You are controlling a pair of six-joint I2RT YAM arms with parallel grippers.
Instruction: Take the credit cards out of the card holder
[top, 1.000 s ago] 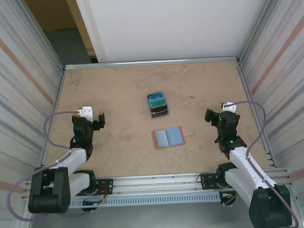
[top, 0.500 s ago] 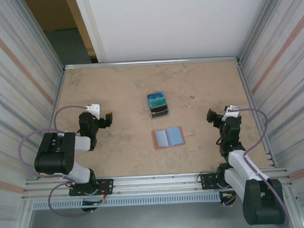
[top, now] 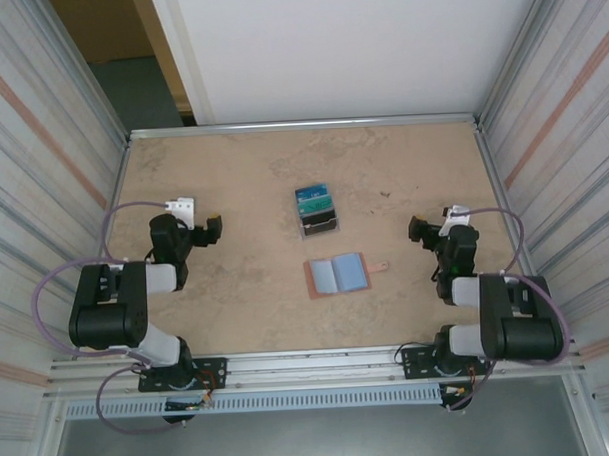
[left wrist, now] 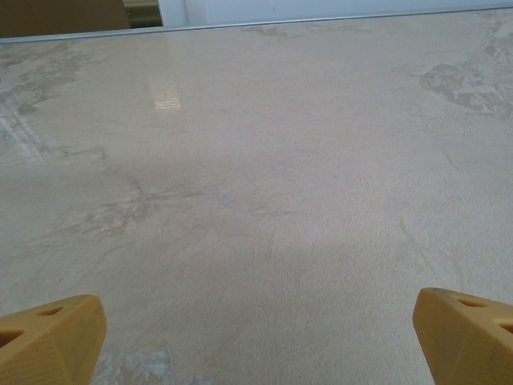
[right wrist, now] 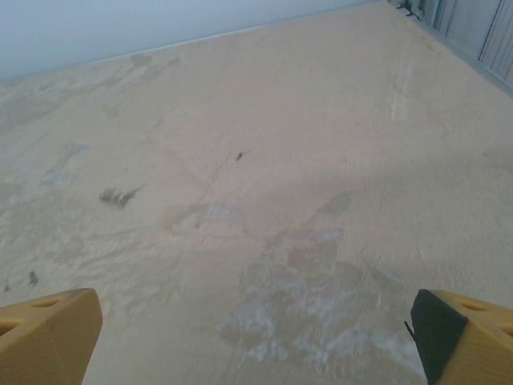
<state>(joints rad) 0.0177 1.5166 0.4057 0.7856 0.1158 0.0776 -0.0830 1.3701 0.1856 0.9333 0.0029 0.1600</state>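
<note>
Moved: both arms have changed posture since a second ago, with the elbows now bunched up by the near rail. The wallet and the stand haven't budged.
Left side: the left gripper (top: 196, 226) sits low over the tan stone-look tabletop (top: 252, 170). Its yellow fingers (left wrist: 50, 335) are spread wide, with nothing but bare table between them.
Right side: same deal for the right gripper (top: 435, 227), jaws wide apart and empty. One fingertip (right wrist: 439, 330) has a dark pad.
Wallet: the card holder (top: 337, 275), a small flat salmon-pink folding wallet, lies open mid-table between the two grippers and well apart from both. The light blue-grey inside faces up, and a small pink tab sticks out on its right.
Cards: thin teal and blue plastic cards (top: 312, 197) stand in a dark tiered stand (top: 319, 223) just beyond the wallet, not touching it.
Wallet pockets: too small to tell what's in them.
</note>
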